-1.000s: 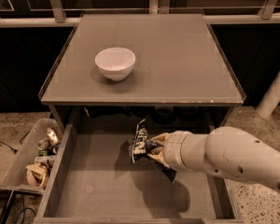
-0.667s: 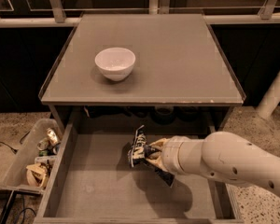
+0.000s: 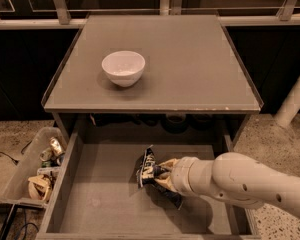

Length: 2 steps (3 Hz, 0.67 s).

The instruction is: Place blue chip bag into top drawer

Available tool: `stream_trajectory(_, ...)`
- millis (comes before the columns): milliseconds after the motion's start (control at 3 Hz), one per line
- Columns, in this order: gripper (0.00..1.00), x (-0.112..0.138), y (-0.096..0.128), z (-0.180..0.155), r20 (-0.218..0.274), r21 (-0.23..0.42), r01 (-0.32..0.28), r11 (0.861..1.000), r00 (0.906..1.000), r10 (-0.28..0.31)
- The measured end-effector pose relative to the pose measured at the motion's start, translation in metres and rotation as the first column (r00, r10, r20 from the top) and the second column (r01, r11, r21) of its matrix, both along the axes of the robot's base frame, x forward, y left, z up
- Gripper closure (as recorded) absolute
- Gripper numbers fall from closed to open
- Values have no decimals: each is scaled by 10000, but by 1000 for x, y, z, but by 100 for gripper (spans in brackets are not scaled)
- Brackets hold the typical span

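The blue chip bag (image 3: 148,170), dark navy and crinkled, stands on edge inside the open top drawer (image 3: 105,199), near its middle. My gripper (image 3: 160,174) reaches in from the lower right on a thick white arm (image 3: 240,184) and is shut on the bag's right side, low over the drawer floor. The bag's lower part shows below the gripper. The drawer is pulled out below the grey cabinet top (image 3: 190,59).
A white bowl (image 3: 123,67) sits on the cabinet top, left of centre. A clear plastic bin of clutter (image 3: 35,169) stands on the floor left of the drawer. A white post (image 3: 295,101) leans at the right. Cables lie at the lower left.
The gripper and the bag have sunk a little lower and nearer the front of the drawer. The bag stays gripped.
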<state>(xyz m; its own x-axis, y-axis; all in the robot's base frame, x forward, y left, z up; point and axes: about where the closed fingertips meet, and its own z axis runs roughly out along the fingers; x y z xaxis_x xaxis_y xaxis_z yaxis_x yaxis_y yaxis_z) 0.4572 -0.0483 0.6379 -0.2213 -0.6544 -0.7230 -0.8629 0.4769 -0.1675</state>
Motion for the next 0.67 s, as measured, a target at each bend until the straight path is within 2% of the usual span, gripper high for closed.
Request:
stream_trajectory(333, 81, 0, -2, -19, -256, 101, 256, 9996, 9994, -253)
stream_trajectory(667, 58, 0, -2, -19, -258, 103, 259, 9996, 9993, -256)
